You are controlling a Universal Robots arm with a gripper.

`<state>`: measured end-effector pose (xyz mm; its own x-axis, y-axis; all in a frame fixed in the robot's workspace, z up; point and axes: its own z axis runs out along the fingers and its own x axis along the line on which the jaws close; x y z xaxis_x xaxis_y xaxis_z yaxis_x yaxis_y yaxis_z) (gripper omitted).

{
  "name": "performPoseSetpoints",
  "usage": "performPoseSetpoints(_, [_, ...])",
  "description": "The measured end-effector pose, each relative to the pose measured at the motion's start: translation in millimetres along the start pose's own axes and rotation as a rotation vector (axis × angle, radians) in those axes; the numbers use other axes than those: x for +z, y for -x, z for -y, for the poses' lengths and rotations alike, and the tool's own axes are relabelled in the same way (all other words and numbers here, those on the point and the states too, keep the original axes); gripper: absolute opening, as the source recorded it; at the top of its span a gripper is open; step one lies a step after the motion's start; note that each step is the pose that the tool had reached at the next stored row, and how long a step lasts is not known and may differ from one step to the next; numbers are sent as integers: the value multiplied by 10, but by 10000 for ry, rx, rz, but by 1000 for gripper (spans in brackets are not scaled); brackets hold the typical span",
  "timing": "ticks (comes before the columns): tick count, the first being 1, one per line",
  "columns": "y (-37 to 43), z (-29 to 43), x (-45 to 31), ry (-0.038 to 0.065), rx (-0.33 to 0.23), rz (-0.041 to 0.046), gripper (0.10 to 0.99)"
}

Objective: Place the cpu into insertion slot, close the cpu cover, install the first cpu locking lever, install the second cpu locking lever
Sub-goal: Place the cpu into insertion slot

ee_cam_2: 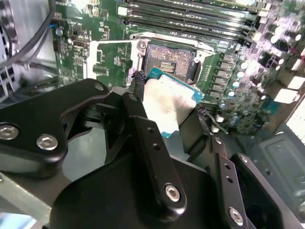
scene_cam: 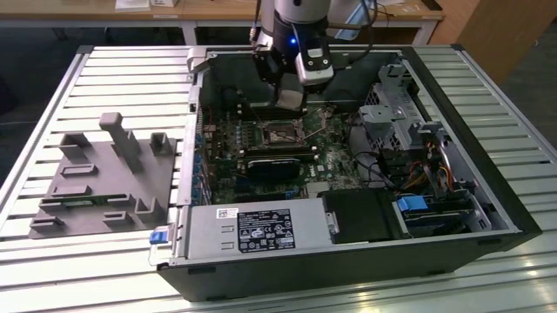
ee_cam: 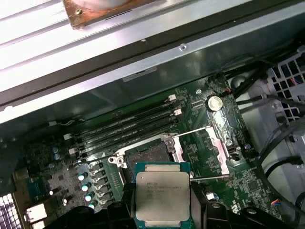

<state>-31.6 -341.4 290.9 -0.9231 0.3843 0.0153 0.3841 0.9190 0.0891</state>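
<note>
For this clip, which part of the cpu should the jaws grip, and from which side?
Its two opposite thin edges, approached from above its flat face: the cpu is a thin square, and the gripper holds it that way near the insertion slot.

cpu [ee_cam: 163, 191] print, power supply label [scene_cam: 265, 230], both illegible

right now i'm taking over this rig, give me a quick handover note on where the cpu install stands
State of the hand: shut on the cpu, gripping it by two opposite edges.
The cpu is held just above the insertion slot, not seated.
The cpu cover is swung open beside the slot, and a locking lever lies unlatched.
Done: the cpu is picked up and brought over the slot.
Left: seat the cpu, close the cover, set both levers.
</note>
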Motion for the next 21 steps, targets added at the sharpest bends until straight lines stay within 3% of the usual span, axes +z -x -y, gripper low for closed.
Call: performPoseSetpoints(21, [1,11,123,56,3589,321,541])
